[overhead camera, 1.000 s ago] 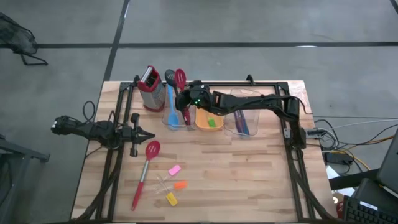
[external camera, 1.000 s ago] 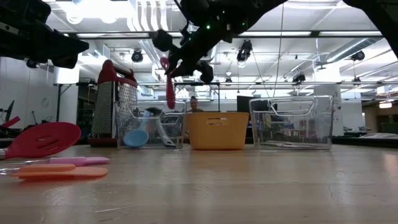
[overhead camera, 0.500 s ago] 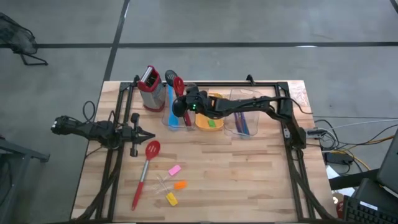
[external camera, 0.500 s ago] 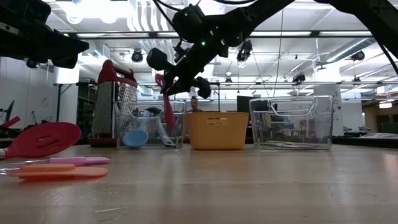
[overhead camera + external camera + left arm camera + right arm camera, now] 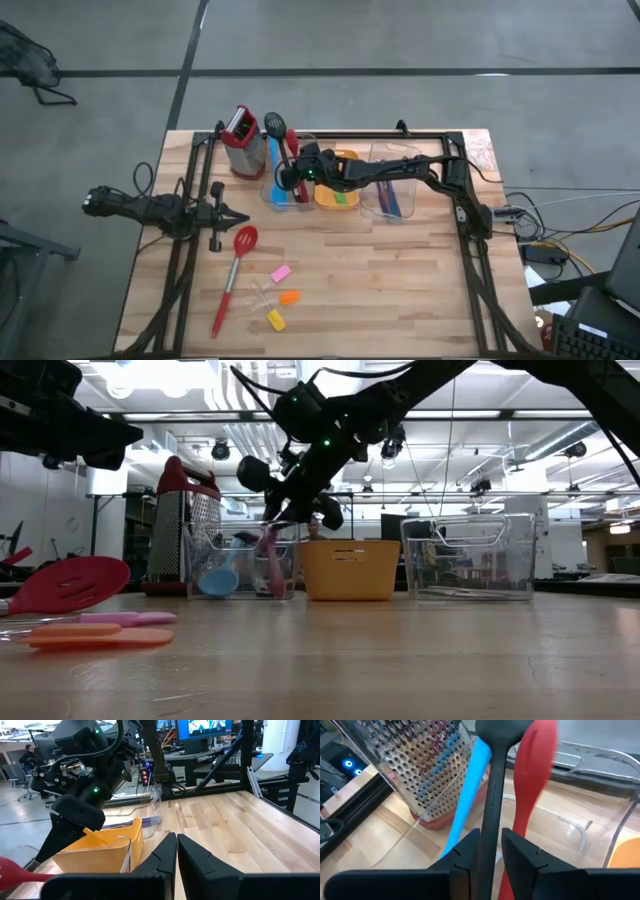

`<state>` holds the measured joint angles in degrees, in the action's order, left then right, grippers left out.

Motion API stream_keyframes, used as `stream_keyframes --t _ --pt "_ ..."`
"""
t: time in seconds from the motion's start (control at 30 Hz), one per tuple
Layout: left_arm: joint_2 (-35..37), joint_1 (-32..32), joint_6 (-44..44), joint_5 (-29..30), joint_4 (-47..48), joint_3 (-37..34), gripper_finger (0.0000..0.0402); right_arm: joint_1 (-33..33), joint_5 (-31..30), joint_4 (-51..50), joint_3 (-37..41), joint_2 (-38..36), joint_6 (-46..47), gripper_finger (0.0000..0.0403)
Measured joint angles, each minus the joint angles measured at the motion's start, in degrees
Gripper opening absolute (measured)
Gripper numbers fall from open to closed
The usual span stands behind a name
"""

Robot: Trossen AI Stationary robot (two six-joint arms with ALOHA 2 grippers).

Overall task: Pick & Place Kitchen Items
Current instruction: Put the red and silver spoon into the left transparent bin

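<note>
The right arm reaches across the back of the table (image 5: 400, 280) so that its right gripper (image 5: 291, 176) hangs over the leftmost clear bin (image 5: 240, 560), just beside the box grater (image 5: 240, 140). Directly under the wrist that bin holds a red spoon (image 5: 532, 775), a blue spoon (image 5: 470, 790) and a black spoon (image 5: 492, 795). The black handle runs straight up between the right fingers (image 5: 465, 855), which stand close on either side of it; from the wrist view they look clamped on it, though contact is hard to confirm. To the gripper's other side sits the orange tray (image 5: 350, 568), then a second clear bin (image 5: 470, 555).

The left gripper (image 5: 176, 852) waits well apart at the table's left edge, fingers pressed together on nothing. Just beyond its tips lies a red slotted spoon (image 5: 235, 275), and near that the small pink piece (image 5: 281, 272), orange piece (image 5: 289, 297) and yellow piece (image 5: 275, 320).

These long plastic spoons should be light and stiff but smooth, so likely to swivel in a pinch; mid-handle is the safest hold. The small pieces look flat, wanting a low edge grip
</note>
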<state>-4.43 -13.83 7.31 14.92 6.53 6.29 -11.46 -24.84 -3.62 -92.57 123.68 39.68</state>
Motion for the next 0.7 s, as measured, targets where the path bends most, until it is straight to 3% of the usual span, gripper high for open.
stream_keyframes --t 0.17,0.47,0.7 --pt "0.0 0.0 0.0 0.0 0.0 0.0 0.0019 0.0 2.0 -0.1 0.0 -0.2 -1.5 0.0058" --pt "0.0 0.0 0.0 0.0 0.0 0.0 0.0021 0.3 16.7 -5.2 0.0 -3.2 -12.2 0.0012" --pt "-0.1 0.0 0.0 0.0 0.0 0.0 0.0019 3.9 16.1 -4.4 0.0 -7.1 -21.8 0.0008"
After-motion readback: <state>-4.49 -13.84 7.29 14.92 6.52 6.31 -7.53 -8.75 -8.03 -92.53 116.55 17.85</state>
